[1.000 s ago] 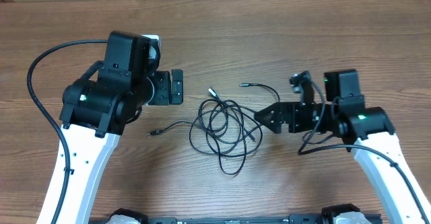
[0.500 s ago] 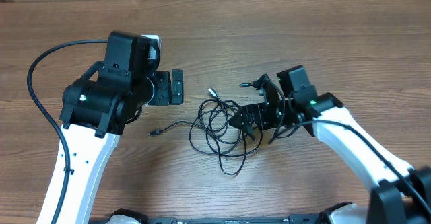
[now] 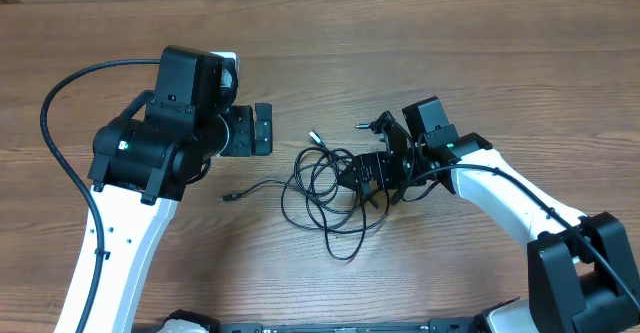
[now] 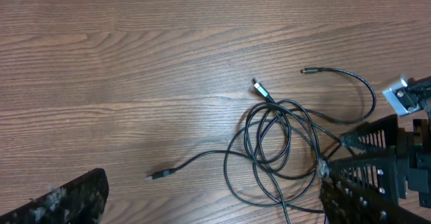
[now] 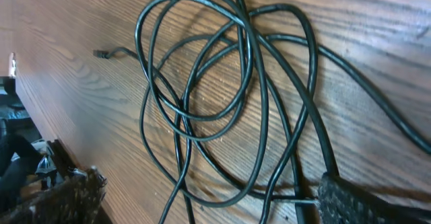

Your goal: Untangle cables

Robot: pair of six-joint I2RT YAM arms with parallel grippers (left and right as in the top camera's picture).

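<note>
**A:** What carries everything?

**B:** A brown wood-grain surface [image 3: 420,33]. The left arm [image 3: 140,158] is the bulkiest thing over it, toward the left edge. The left jaws stand spread wide and grasp nothing, hanging apart from the tangle on its left side.

**A:** And the other arm?

**B:** The right arm [image 3: 500,188] reaches in from the near right corner. The right jaws are released too, spread wide and low over the right side of the tangle, with several loops lying between them. In the wrist view one finger [image 5: 363,200] sits right by a strand, but I cannot tell whether it touches.

**A:** Where are the cables?

**B:** The cables [image 3: 330,178] lie flat near the middle of the surface, one loose knot of overlapping black loops.

**A:** Any loose ends?

**B:** A silver-tipped plug [image 3: 314,134] points toward the far edge. A dark plug [image 3: 362,127] curls off beside it on the right. A third plug [image 3: 228,198] trails toward the left edge.
</note>
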